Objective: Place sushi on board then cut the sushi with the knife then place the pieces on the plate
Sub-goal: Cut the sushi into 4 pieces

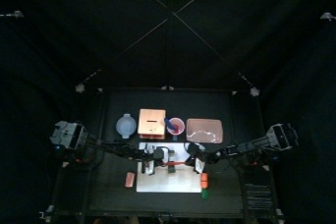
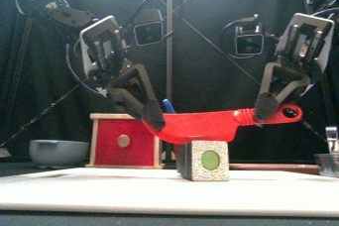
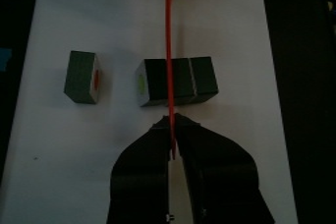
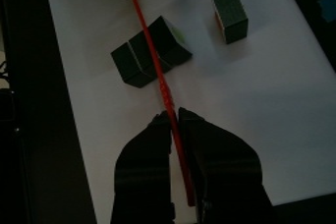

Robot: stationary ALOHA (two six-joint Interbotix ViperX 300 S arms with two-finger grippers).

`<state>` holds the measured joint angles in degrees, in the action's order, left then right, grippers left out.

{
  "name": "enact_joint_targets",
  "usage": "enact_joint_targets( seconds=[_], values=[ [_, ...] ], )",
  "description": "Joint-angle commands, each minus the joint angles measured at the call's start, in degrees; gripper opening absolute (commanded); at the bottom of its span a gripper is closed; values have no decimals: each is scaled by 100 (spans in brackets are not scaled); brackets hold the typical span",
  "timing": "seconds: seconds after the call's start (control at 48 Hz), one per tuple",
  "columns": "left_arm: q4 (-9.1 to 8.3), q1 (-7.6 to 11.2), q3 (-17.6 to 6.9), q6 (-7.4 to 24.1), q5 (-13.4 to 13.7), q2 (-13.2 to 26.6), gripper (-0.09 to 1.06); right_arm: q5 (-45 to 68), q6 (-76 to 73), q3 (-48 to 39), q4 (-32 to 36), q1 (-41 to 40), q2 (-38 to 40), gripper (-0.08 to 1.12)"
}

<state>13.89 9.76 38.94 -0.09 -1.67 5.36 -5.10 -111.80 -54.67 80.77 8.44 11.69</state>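
Note:
A red toy knife (image 2: 205, 123) hangs level above the white cutting board (image 2: 79, 185), held at both ends. My left gripper (image 2: 149, 119) is shut on its blade end. My right gripper (image 2: 272, 109) is shut on its handle end. Under the knife stands the dark green sushi roll (image 3: 180, 81), with the blade (image 3: 168, 31) running across it. One cut piece (image 3: 85, 77) stands apart beside it. The right wrist view shows the roll (image 4: 151, 51) under the knife (image 4: 157, 71) and the separate piece (image 4: 230, 14). The front view shows one sushi block (image 2: 205, 161) end on.
Behind the board stand the blue-grey bowl (image 1: 125, 125), the wooden box with a red drawer front (image 2: 123, 141), the red cup (image 1: 175, 126) with a blue knife, and the pink tray (image 1: 205, 130). Small toys lie at the board's left (image 1: 130, 179) and right (image 1: 206, 183).

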Motion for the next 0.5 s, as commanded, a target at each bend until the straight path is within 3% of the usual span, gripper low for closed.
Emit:
enact_joint_targets(
  seconds=[0.021, 0.5],
  values=[
    [0, 114, -44, 0, 18, 9, 45, -105, -18, 62, 62, -123, 26, 34],
    [-18, 18, -18, 18, 18, 114, 45, -167, -18, 132, 281, -237, -53, 34]
  ],
)
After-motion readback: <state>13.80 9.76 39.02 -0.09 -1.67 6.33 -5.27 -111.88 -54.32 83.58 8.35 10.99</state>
